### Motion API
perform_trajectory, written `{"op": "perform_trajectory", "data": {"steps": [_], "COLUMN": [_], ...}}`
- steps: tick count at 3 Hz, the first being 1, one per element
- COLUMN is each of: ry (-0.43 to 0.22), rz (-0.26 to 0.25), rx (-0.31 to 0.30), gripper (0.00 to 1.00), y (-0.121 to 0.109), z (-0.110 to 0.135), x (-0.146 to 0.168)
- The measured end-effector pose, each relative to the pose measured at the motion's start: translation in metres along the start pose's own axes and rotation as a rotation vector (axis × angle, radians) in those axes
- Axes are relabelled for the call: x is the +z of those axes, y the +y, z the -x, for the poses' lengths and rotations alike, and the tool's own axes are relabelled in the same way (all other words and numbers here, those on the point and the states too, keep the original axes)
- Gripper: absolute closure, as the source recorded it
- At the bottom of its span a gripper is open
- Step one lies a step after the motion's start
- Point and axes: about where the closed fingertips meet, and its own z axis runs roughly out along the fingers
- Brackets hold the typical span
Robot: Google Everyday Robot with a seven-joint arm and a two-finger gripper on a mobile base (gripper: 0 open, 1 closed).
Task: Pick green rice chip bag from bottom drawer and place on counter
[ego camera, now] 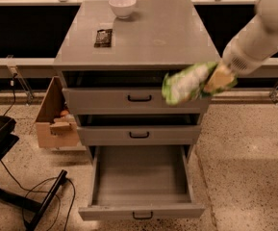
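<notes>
Gripper (219,79) is clamped on the right end of the green rice chip bag (185,83), midair in front of the top drawer (119,100) just under the counter (167,37) edge, long axis sideways and tilted up to the right, print unreadable, white bowl (122,6) and dark packet (104,37) up top, bottom drawer (141,177) open below, cardboard box (54,121) off left.

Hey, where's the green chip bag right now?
The chip bag hangs in the air at the right of the camera view, held by the gripper, in front of the top drawer, just below the counter edge, above the open bottom drawer.
</notes>
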Motion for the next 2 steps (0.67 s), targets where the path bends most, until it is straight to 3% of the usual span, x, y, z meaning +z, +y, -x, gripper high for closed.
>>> {"op": "perform_trajectory", "data": {"steps": [1,2], "ry": [-0.092,-0.229], "rz": [-0.163,-0.291], "rx": [0.114,0.177], "gripper": [1.00,1.00], "y": [-0.060,-0.110], "z": [0.027,0.050], "x": [-0.063,-0.093]}}
